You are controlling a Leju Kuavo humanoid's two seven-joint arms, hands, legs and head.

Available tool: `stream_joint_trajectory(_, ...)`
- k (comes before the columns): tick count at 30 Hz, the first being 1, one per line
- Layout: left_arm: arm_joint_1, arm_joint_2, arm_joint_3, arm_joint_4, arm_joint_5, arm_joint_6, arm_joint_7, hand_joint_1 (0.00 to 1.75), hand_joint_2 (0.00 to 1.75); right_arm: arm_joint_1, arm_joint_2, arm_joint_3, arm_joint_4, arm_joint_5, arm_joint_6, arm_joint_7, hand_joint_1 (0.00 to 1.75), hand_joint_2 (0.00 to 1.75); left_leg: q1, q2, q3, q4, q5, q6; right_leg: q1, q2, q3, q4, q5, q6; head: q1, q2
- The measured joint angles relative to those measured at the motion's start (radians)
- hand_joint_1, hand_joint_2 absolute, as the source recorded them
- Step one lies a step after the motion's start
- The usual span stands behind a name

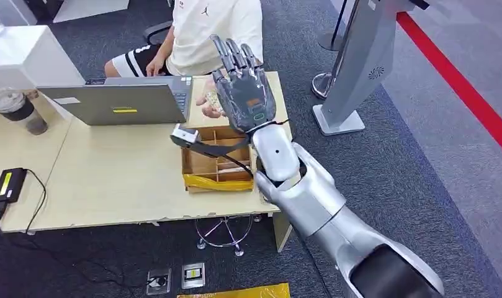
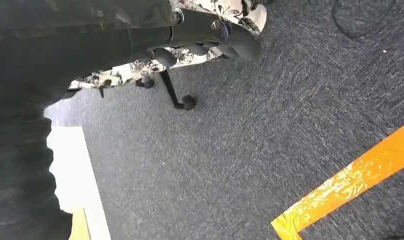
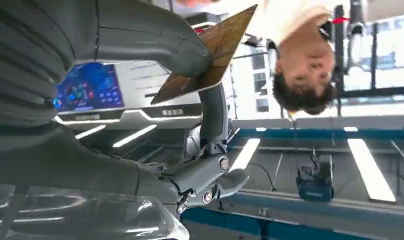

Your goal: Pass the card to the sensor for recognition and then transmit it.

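My right hand [image 1: 243, 87] is raised above the far edge of the table [image 1: 112, 180], fingers pointing up and toward a seated person [image 1: 214, 31]. In the right wrist view it pinches a thin brown patterned card [image 3: 209, 55] between the thick thumb [image 3: 155, 40] and a finger [image 3: 212, 115]. In the head view a sliver of the card [image 1: 212, 100] shows just left of my palm, and the person's hand [image 1: 205, 102] is right at it. My left hand [image 2: 224, 37] hangs over grey carpet, holding nothing.
A cardboard box with dividers [image 1: 201, 164] sits on the table under my right forearm. On the table's left part are an open laptop [image 1: 121, 102], a lidded cup [image 1: 15, 108] and a black power adapter [image 1: 6, 185]. A grey standing kiosk [image 1: 360, 62] stands right of the table.
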Motion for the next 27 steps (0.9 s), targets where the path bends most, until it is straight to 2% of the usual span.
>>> stream_joint_trajectory(5,-0.018,-0.005,-0.014,0.0,-0.005,-0.005,0.0,0.0,1.75,-0.058,0.008,0.009,0.147,0.052,0.035,0.024,1.75,1.75,0.0,0.0,0.0,0.0,0.0,0.0,0.0,0.0,0.0,0.0,0.0,0.0,0.0,0.0)
stream_joint_trajectory(9,-0.02,-0.006,-0.021,0.0,-0.005,-0.004,0.0,0.0,1.75,-0.075,0.016,0.013,0.187,0.079,0.046,0.028,1.75,1.75,0.0,0.0,0.0,0.0,0.0,0.0,0.0,0.001,-0.001,0.0,0.0,0.0,0.0,0.0)
stream_joint_trajectory(10,-0.02,-0.007,-0.022,0.0,-0.002,-0.002,0.0,0.0,1.75,-0.081,0.019,0.016,0.201,0.086,0.046,0.028,0.31,1.75,0.0,0.0,0.0,0.0,0.0,0.0,0.0,0.001,-0.001,0.0,0.0,0.0,0.0,0.0)
stream_joint_trajectory(11,-0.02,-0.008,-0.022,0.0,0.0,0.002,-0.002,0.0,1.75,-0.088,0.024,0.018,0.219,0.092,0.043,0.028,0.0,1.75,0.0,0.0,0.0,0.0,0.0,0.0,0.0,0.001,-0.001,0.0,0.0,0.0,0.0,0.0)
stream_joint_trajectory(14,-0.018,-0.011,-0.023,0.0,0.005,0.013,-0.01,0.0,1.75,-0.093,0.034,0.021,0.249,0.101,0.027,0.03,0.0,1.75,0.0,0.001,0.0,0.0,0.0,0.0,0.0,0.001,-0.001,0.0,0.0,0.0,0.0,0.0)
stream_joint_trajectory(22,-0.011,-0.015,-0.023,0.0,0.005,0.025,-0.016,0.0,1.75,-0.091,0.033,0.006,0.266,0.107,-0.075,0.034,0.0,1.75,0.0,0.001,0.0,0.0,0.0,0.0,0.0,0.001,-0.001,0.0,0.0,0.0,0.0,0.0)
stream_joint_trajectory(27,-0.003,-0.013,-0.023,0.0,0.01,0.037,-0.026,0.0,1.75,-0.045,-0.016,-0.055,0.202,0.101,-0.081,0.024,0.0,1.75,0.0,0.001,0.001,0.001,0.0,0.0,0.0,0.001,-0.001,-0.001,0.0,0.0,0.0,0.0)
